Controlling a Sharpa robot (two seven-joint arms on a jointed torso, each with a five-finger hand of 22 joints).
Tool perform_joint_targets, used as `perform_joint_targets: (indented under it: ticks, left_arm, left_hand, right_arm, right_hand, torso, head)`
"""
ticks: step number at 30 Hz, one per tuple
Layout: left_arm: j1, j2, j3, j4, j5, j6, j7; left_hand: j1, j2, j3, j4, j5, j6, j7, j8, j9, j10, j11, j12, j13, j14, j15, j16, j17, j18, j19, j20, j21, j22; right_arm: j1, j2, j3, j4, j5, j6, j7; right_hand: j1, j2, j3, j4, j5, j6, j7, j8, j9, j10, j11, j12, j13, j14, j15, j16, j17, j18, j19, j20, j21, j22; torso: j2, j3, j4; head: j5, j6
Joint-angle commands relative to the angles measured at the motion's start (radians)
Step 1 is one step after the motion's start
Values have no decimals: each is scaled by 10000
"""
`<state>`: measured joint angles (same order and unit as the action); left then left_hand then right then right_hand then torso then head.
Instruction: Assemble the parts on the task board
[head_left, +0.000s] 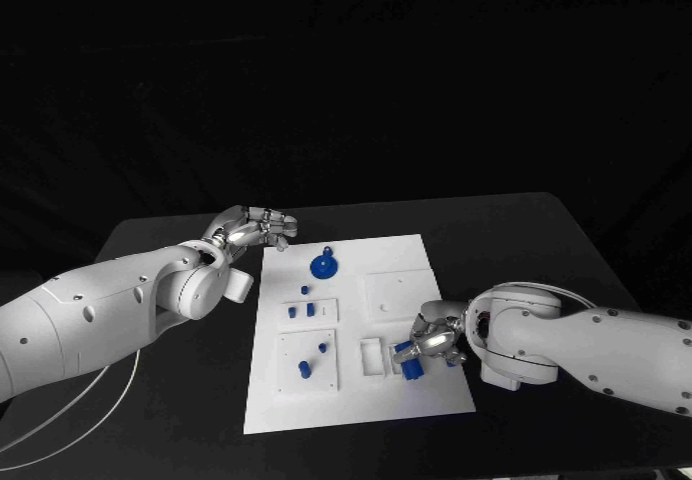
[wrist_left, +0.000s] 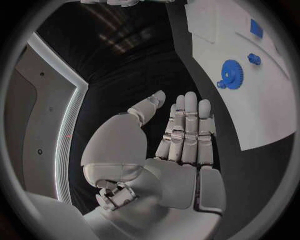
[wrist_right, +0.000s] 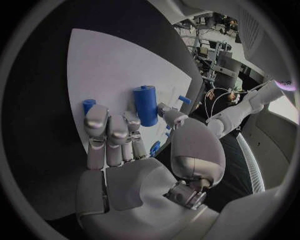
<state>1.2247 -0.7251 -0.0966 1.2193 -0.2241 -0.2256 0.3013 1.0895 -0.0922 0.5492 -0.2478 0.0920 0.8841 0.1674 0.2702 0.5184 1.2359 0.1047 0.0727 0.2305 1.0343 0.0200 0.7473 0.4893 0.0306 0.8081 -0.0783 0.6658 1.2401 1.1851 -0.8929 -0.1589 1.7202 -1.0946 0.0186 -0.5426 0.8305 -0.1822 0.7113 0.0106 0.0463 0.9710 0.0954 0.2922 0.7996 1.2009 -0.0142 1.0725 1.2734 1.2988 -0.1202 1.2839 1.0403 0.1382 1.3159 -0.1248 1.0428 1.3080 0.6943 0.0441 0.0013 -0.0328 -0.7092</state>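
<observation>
A: The head view is dim all round. The black tabletop (head_left: 519, 240) melts into the dark backdrop toward twelve o'clock, while the white task board (head_left: 404, 390) glares, its detail washed out.

B: And the wrist views?

A: Fisheye circles in dark frames; straight edges bow near the rims. A bright strip runs at nine o'clock in the left one, and the rims blur.
</observation>
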Motion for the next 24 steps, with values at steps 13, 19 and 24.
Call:
perform_joint_targets:
  ticks: [13,19,24]
  left_arm:
    - [7,28,7,5,60,150,23]
    - [9,30,7,-13,61,184,-19]
    - [9,20,7,13,61,195,-19]
  left_hand:
    - [-76,66,-6,98,49,-81,-24,53,-24,-55,4,3,-13,83,18,-92,40,187,81,16,-48,25]
    - [-102,69,-11,122,48,-86,-22,56,-30,-62,7,1,-16,81,20,-106,55,186,81,17,-58,33]
    - [-110,65,-13,129,44,-91,-21,56,-34,-71,10,-3,-18,76,22,-116,62,186,78,18,-63,38]
  right_arm:
    - [498,213,-23,37,2212,359,-254]
    - [516,592,-26,-318,2510,573,-259]
    - [516,787,-30,-424,2316,662,-278]
  right_hand:
    - [-806,450,173,-179,26,371,-76,71,-1726,43,-95,-27,-114,-4,-93,-58,90,1236,-93,189,208,184]
    - [-942,463,181,-237,27,386,-77,49,-1732,16,-97,-51,-135,-5,-95,-69,102,1236,-112,194,217,176]
    - [-1060,536,185,-293,27,401,-78,32,-1735,-20,-98,-81,-157,-6,-96,-82,112,1236,-127,195,226,170]
  torso:
    - [14,16,7]
    - [10,1,2]
    - [16,-4,21]
  head:
    - [132,-34]
    - [164,-64]
    - [195,-117]
